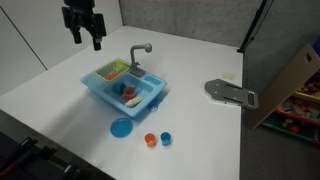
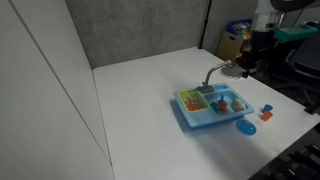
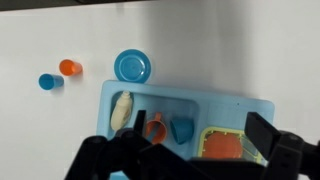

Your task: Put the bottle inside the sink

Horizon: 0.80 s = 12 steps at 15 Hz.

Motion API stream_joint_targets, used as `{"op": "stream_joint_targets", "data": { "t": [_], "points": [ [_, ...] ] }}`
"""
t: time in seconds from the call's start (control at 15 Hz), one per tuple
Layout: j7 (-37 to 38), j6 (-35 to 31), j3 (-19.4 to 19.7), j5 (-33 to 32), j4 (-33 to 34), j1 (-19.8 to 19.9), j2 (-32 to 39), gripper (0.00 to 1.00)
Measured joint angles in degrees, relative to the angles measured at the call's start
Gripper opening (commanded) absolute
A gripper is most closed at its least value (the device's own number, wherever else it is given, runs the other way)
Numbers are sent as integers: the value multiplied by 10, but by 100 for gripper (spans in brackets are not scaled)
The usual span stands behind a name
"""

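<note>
The light blue toy sink [image 1: 100, 88] with a grey faucet [image 1: 140, 52] stands mid-table; it also shows in an exterior view [image 2: 186, 112] and in the wrist view [image 3: 255, 104]. A whitish bottle [image 3: 121, 108] lies in the basin at one end, beside an orange cup [image 3: 153, 127] and a blue cup [image 3: 181, 128]. The side compartment holds an orange plate [image 3: 222, 146] in a yellow-green tray. My gripper [image 1: 84, 30] hangs well above the sink, open and empty; it also shows in an exterior view [image 2: 249, 60] and in the wrist view [image 3: 200, 122].
A flat round blue disc [image 1: 121, 127], a small orange cup [image 1: 150, 139] and a small blue cup [image 1: 166, 138] lie on the table in front of the sink. A grey metal bracket [image 1: 230, 93] sits at the table's edge. A cardboard box [image 1: 295, 80] stands beyond it.
</note>
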<state>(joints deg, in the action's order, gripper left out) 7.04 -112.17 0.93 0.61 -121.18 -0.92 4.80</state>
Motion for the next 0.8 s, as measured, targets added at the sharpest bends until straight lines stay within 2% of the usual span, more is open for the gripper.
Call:
{"op": "stream_joint_targets", "data": {
  "t": [0.6,0.8],
  "points": [
    [32,20,-4,-6,-1,0,-108,100],
    [34,28,-4,-6,-2,0,-124,100]
  ]
}}
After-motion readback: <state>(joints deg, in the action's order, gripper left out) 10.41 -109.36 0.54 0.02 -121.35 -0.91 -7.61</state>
